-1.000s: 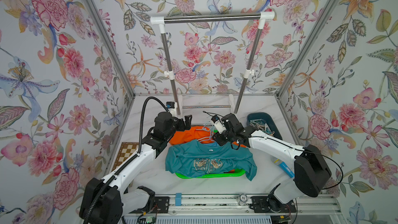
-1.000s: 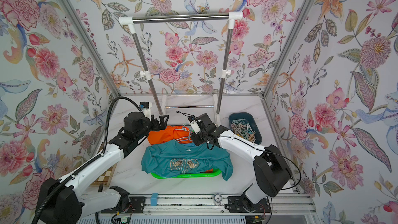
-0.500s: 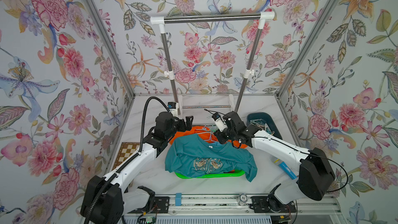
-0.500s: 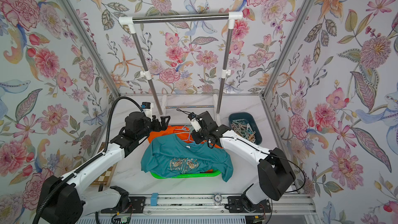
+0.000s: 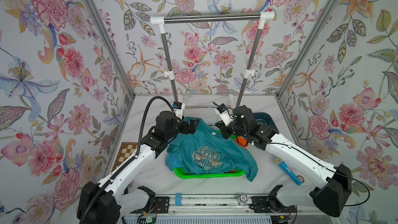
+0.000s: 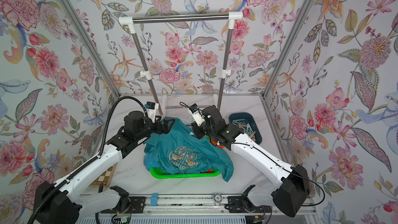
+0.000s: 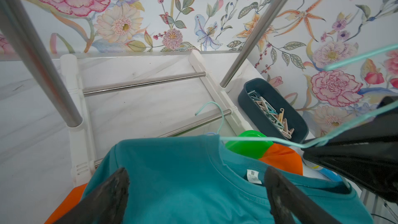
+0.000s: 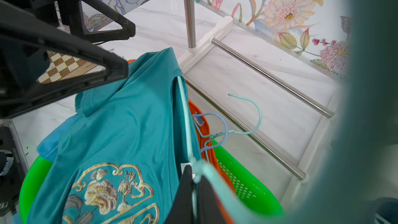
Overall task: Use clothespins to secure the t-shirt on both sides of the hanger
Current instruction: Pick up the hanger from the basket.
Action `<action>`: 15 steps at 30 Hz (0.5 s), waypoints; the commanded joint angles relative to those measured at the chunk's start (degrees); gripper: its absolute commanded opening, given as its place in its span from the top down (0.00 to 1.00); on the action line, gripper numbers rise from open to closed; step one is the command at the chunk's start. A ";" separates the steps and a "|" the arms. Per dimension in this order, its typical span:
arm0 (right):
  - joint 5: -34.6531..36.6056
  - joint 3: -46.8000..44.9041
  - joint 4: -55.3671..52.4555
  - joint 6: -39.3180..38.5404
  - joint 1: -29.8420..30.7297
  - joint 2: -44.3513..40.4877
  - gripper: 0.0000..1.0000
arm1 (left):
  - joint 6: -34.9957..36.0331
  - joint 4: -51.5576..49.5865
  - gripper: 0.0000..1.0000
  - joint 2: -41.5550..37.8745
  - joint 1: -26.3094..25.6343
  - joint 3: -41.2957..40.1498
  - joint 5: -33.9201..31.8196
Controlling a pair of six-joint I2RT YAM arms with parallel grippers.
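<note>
A teal t-shirt with a gold embroidered emblem hangs lifted at its collar over a green basket. A mint wire hanger runs through the neck, and its hook points away from the shirt. My right gripper is shut on the hanger wire at the collar's right side, as both top views show. My left gripper is open, its fingers straddling the shirt's left shoulder without pinching it. The clothespins lie heaped in a dark blue bin at the back right.
The green basket holds an orange garment on a blue hanger. A steel clothes rack stands behind, its base bars on the table. A chessboard lies left and a blue marker right.
My right gripper has shut on the hanger and raised it, so the shirt's collar end has risen off the basket. My left gripper has moved in over the shirt's shoulder, staying open.
</note>
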 commanded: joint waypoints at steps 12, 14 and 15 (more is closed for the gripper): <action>-16.89 13.15 -10.22 -5.25 -1.74 5.19 1.00 | 11.95 -10.73 0.00 -2.29 -4.01 7.10 -2.49; -19.33 14.08 -11.12 -5.43 -2.07 5.77 1.00 | 13.27 -10.89 0.00 -2.53 -4.22 7.78 -3.41; -20.56 14.68 -11.94 -5.85 -2.22 6.24 1.00 | 14.37 -10.95 0.00 -2.79 -4.33 8.09 -3.70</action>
